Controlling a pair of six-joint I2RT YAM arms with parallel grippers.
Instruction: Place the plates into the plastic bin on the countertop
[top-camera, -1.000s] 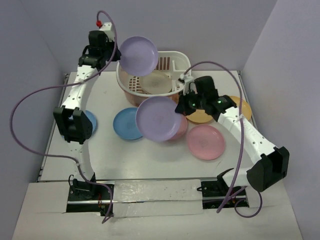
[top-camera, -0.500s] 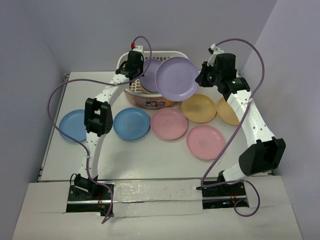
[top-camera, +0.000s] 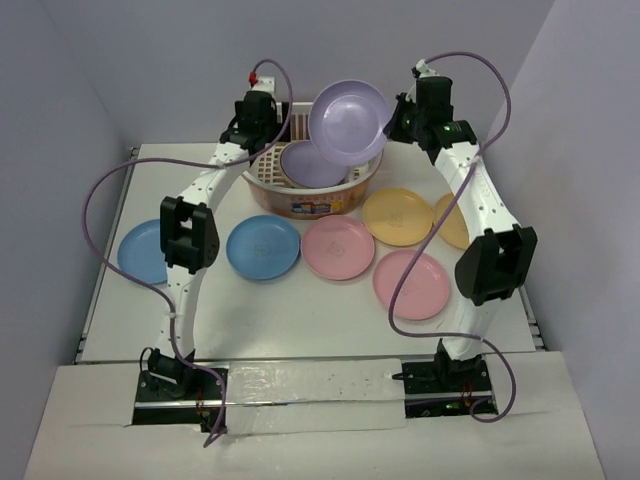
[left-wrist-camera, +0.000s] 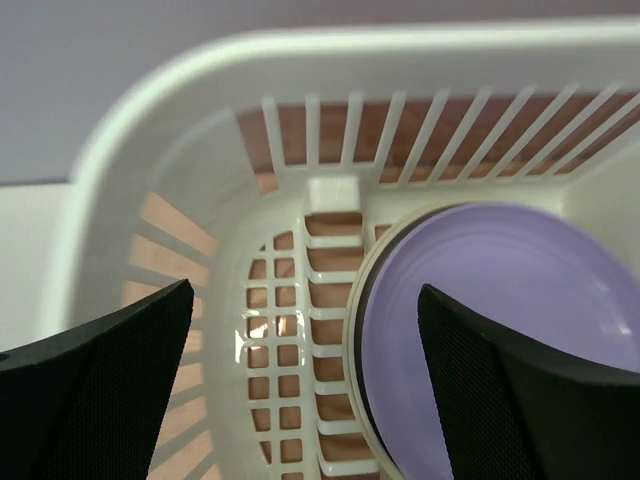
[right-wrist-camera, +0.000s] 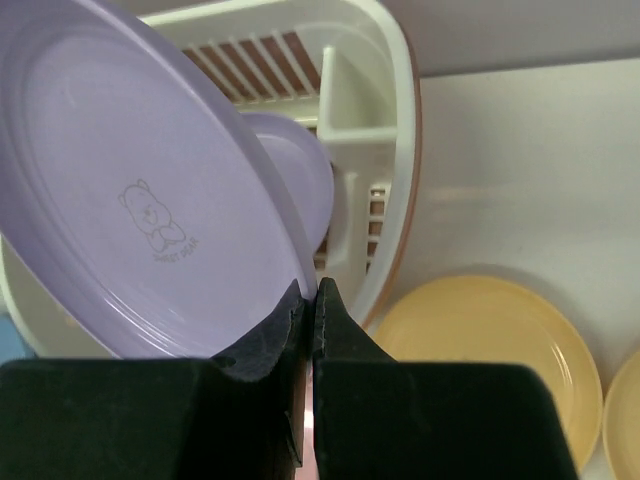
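The cream plastic bin (top-camera: 300, 203) stands at the back of the countertop (top-camera: 300, 310). One lilac plate (top-camera: 310, 165) leans inside it, also seen in the left wrist view as the lilac plate (left-wrist-camera: 500, 270) against the bin's slotted wall (left-wrist-camera: 290, 130). My left gripper (top-camera: 260, 140) hangs over the bin's left end, open (left-wrist-camera: 305, 295), with nothing between its fingers. My right gripper (right-wrist-camera: 312, 292) is shut on the rim of a second lilac plate (right-wrist-camera: 130, 180), held tilted above the bin's right half (top-camera: 348, 122). Other plates lie flat on the countertop.
In front of the bin lie two blue plates (top-camera: 150, 250) (top-camera: 263, 247), two pink plates (top-camera: 338, 247) (top-camera: 411, 284) and a yellow plate (top-camera: 397, 216). Another yellow plate (top-camera: 447, 222) is partly behind the right arm. Lilac walls close in the sides and back.
My left gripper has opened and let its lilac plate go into the bin. The right arm has carried its lilac plate back, over the bin.
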